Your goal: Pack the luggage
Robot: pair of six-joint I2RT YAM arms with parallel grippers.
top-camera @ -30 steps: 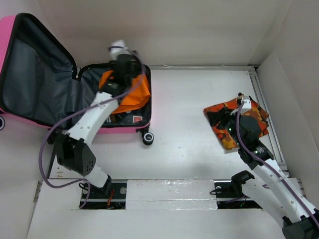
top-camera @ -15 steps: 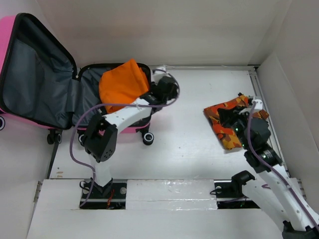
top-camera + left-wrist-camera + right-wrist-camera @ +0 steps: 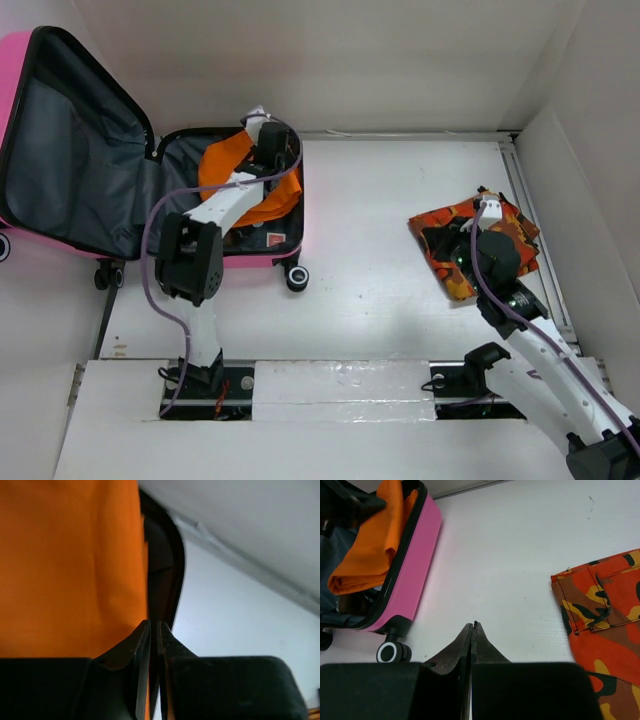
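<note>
From above, the luggage [image 3: 70, 170] lies open at the far left of the white tabletop [image 3: 400, 200]. It has a glossy hot-pink hard shell, matte dark grey fabric lining and black zipper trim. A soft, creased orange cloth [image 3: 222, 160] sits in its right half under the left arm [image 3: 215, 205]. A small label below the cloth is too small to read. At right, the right arm [image 3: 530, 340] hangs over a camouflage garment [image 3: 435, 222].

The left wrist view shows the left tool [image 3: 152, 625] closed, tips together, beside the smooth orange cloth and the curved black rim.

In the right wrist view the right tool [image 3: 472, 625] is closed over bare tabletop. The pink shell and a black wheel [image 3: 390, 652] lie left of it, and the stitched camouflage fabric lies right.
</note>
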